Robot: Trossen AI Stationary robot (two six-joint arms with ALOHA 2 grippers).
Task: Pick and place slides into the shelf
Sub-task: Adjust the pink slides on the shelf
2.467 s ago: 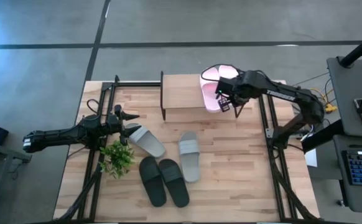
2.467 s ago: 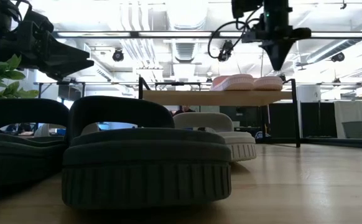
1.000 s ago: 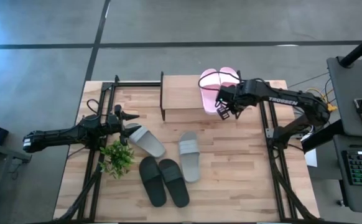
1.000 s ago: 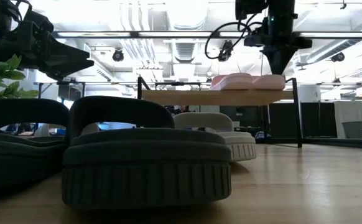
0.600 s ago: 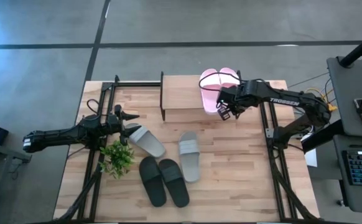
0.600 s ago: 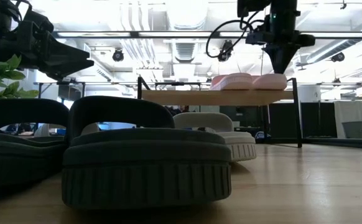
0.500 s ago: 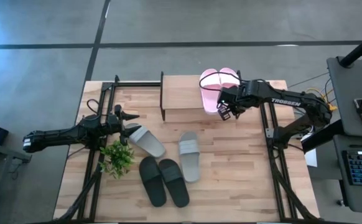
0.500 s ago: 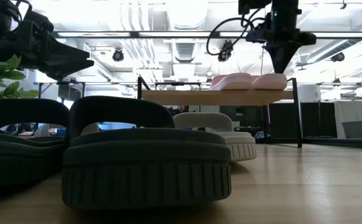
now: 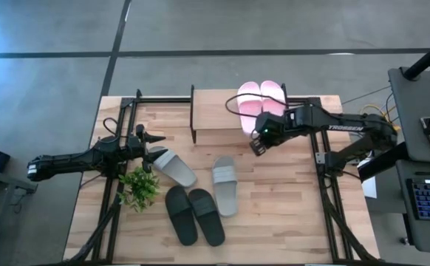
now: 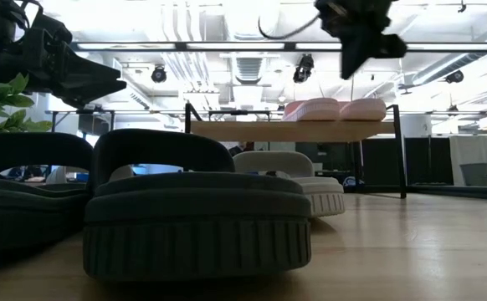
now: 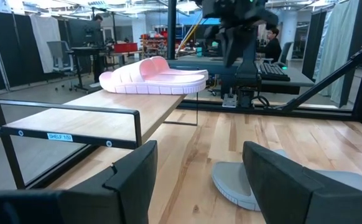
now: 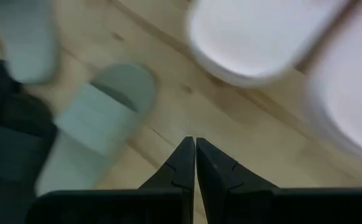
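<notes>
Two pale pink slides (image 9: 261, 100) lie side by side, soles down, on the right end of the shelf's (image 9: 216, 112) top board, their far ends past its far edge; the low view shows the pink slides (image 10: 334, 109) too. My right gripper (image 9: 258, 145) is shut and empty, hovering just off the shelf's near right corner, pointing down (image 12: 191, 160). Two grey slides (image 9: 173, 167) (image 9: 224, 185) and two black slides (image 9: 193, 215) lie on the table. My left gripper (image 9: 156, 139) is open, high over the left grey slide's far end (image 11: 246, 184).
A small green plant (image 9: 140, 185) stands beside the left arm, near the left grey slide. Black metal frames (image 9: 326, 177) run along both table sides. The left part of the shelf board (image 11: 94, 115) is bare. Bare tabletop (image 9: 281, 207) lies right of the slides.
My right gripper has drawn back from above the pink slides, moving toward the table's near edge and slightly left, off the shelf, and has tipped. Both pink slides stay on the shelf top.
</notes>
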